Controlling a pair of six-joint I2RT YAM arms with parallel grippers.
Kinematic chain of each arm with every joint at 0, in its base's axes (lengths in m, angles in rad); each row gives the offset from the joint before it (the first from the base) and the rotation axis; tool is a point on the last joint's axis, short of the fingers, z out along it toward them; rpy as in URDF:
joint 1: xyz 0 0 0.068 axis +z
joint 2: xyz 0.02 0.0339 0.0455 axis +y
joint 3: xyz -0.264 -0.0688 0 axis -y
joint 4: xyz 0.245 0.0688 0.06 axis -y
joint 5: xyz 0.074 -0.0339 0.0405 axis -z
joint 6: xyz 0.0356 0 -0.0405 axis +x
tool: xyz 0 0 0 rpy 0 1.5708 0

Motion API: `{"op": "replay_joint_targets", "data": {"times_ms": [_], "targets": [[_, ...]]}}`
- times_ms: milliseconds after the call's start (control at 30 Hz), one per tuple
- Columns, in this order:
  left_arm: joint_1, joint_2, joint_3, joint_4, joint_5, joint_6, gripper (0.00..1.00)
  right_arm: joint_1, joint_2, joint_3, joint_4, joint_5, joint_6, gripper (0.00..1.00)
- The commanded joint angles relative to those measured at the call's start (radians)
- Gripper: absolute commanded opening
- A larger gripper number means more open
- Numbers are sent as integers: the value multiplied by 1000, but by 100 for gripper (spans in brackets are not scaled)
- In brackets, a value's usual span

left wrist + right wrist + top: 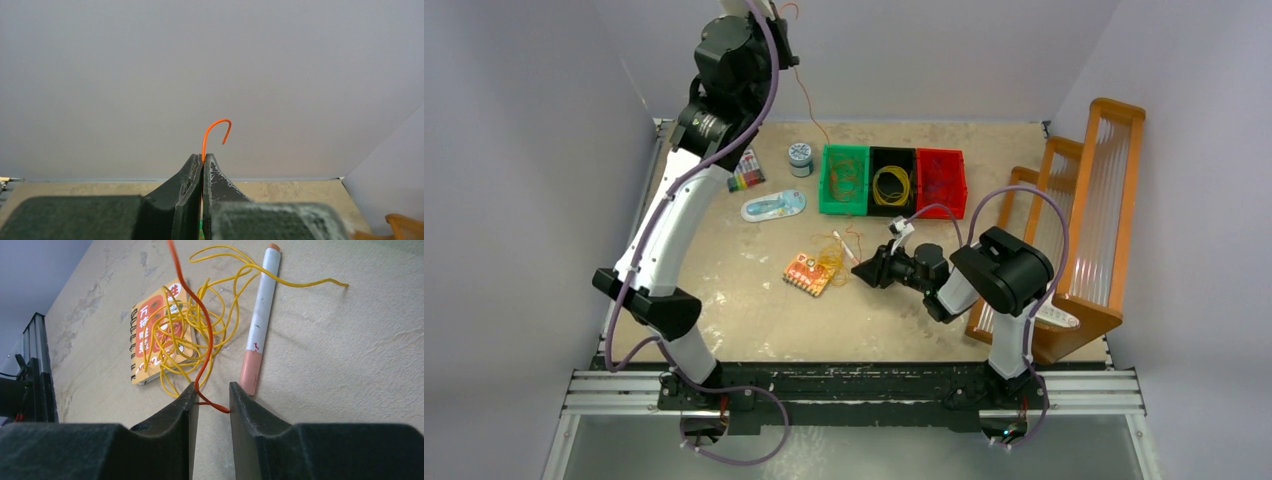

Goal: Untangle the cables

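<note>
The left fingers (192, 190) pinch the orange wire (212, 125) up high; the right fingers (175, 440) stand slightly spread around its tail, beside the yellow tangle (192, 330) on the notebook (147, 325). Pulling could tighten snagged loops.

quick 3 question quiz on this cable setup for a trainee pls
1. True or false: the left tool, raised high, is shut on the orange cable.
2. Which bin holds the yellow coil? A green, B black, C red.
3. Fill in: the yellow tangle beside the pen lies partly on a spiral-bound ____.

Key: 1 true; 2 B, the black bin; 3 notebook.
</note>
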Motion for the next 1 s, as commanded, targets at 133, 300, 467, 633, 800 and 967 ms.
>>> {"op": "replay_joint_targets", "data": {"times_ms": [133,300,467,633,800,967], "targets": [[36,59,145,92,-5,81,0,-1,4,-16,3,43,7,34],[41,92,214,155,23,90,0,0,14,-14,0,47,13,42],[41,100,223,258,58,77,0,-1,18,-16,3,48,19,48],[41,103,193,271,90,58,0,-1,-22,-24,-11,43,21,48],[41,102,140,282,79,74,0,-1,-140,-27,-61,39,11,49],[41,105,80,291,104,52,0,-1,-311,-18,-197,74,-53,55]]}}
